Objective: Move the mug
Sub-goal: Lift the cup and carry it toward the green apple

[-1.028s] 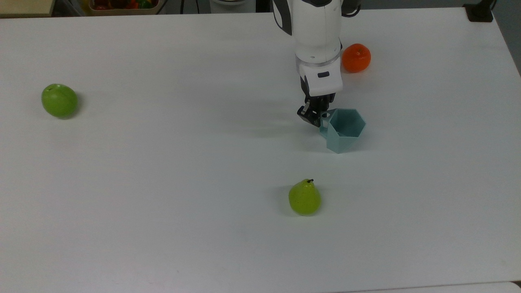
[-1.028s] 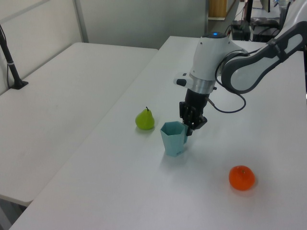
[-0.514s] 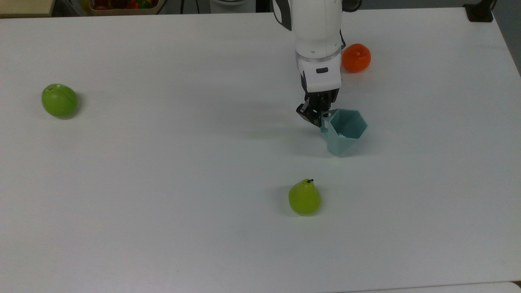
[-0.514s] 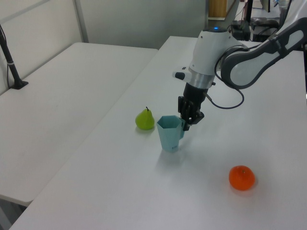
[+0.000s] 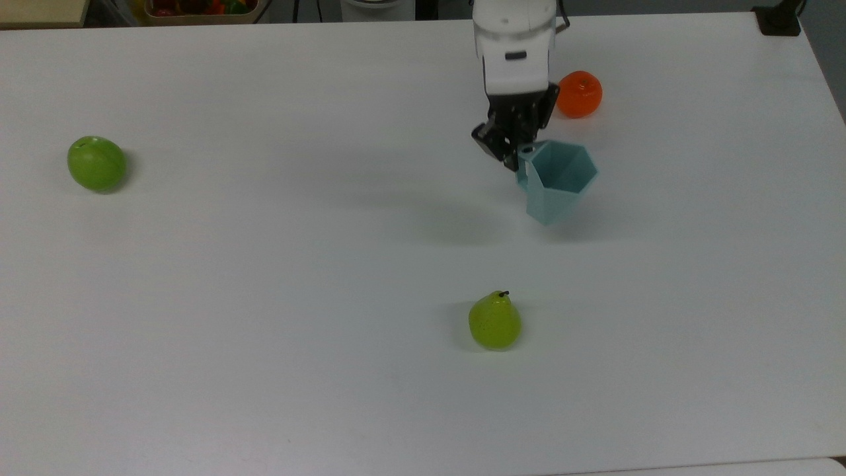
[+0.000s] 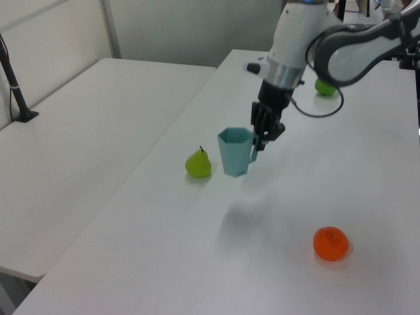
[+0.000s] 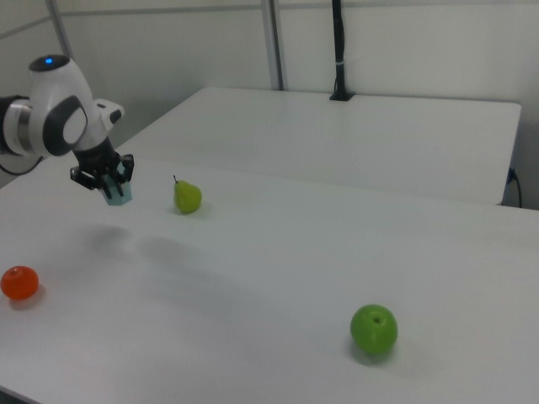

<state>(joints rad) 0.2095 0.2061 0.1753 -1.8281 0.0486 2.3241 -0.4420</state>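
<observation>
The pale blue-grey faceted mug (image 5: 557,180) (image 6: 235,151) hangs upright in the air above the white table (image 5: 264,264), its shadow on the surface below. My gripper (image 5: 514,153) (image 6: 261,137) is shut on the mug's small side handle, at the mug's left in the top view and its right in the left view. In the right view the gripper (image 7: 105,181) mostly covers the mug (image 7: 119,199), of which a small blue corner shows.
An orange (image 5: 578,94) (image 6: 330,243) (image 7: 18,283) lies just behind the mug in the top view. A green pear (image 5: 494,321) (image 6: 198,164) (image 7: 187,197) stands in front of it. A green apple (image 5: 96,163) (image 7: 373,329) lies at the top view's far left.
The gripper has lifted the mug off the table by its handle. In the top view both have moved toward the far side, closer to the orange.
</observation>
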